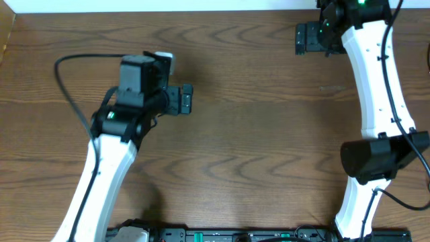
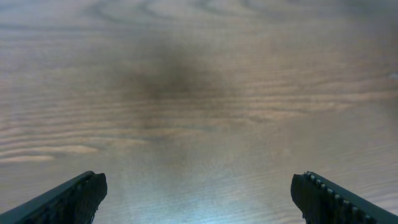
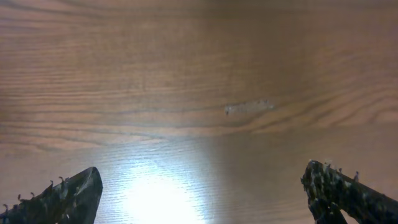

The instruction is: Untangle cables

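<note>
Apart, left pincer (image 1: 186, 99) and right pincer (image 1: 301, 39) point inward, both gaping.

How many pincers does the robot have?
2. The left pincer is over the left-middle of the table, open and empty. The right pincer is near the far right edge, open and empty too. None seem hidden.

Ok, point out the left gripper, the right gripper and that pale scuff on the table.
left gripper (image 1: 188, 99), overhead view, gap between its open fingertips.
right gripper (image 1: 299, 39), overhead view, gap between its open fingertips.
pale scuff (image 3: 249, 107), right wrist view, middle of the mark.
</note>
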Motion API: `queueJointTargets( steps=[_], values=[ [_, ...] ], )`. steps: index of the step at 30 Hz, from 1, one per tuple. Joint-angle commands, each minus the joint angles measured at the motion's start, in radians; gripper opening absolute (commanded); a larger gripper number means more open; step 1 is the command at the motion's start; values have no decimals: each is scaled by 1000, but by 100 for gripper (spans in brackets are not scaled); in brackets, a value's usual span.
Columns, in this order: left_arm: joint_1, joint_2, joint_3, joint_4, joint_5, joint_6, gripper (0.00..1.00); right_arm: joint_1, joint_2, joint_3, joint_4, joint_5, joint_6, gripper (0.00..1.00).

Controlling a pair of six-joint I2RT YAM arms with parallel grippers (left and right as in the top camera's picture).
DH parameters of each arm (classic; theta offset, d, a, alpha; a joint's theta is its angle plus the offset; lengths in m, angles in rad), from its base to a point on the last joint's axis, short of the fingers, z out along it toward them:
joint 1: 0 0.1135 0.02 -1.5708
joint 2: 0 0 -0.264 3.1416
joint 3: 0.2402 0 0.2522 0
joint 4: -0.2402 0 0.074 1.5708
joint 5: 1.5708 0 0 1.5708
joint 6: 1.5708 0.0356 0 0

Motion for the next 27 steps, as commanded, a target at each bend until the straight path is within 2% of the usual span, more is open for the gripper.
queueJointTargets(
  steps=[1,5,10,16,21,27],
  values=[
    [9,-52,-58,12,-13,13,100,0,-104,-7,5,-8,-90,99],
    [9,-84,-111,11,-13,10,100,-18,-213,-58,16,7,-111,99],
    [8,-87,-123,16,-12,-2,100,-50,-378,-262,58,-23,-142,99],
    [6,-131,-123,20,-6,3,100,-60,-653,-712,297,-17,-140,99],
    [6,-192,-126,18,-6,48,100,-55,-913,-1072,537,-58,-84,99],
    [6,-296,-208,29,-6,48,100,-55,-1185,-1392,735,-88,-55,99]
  ],
)
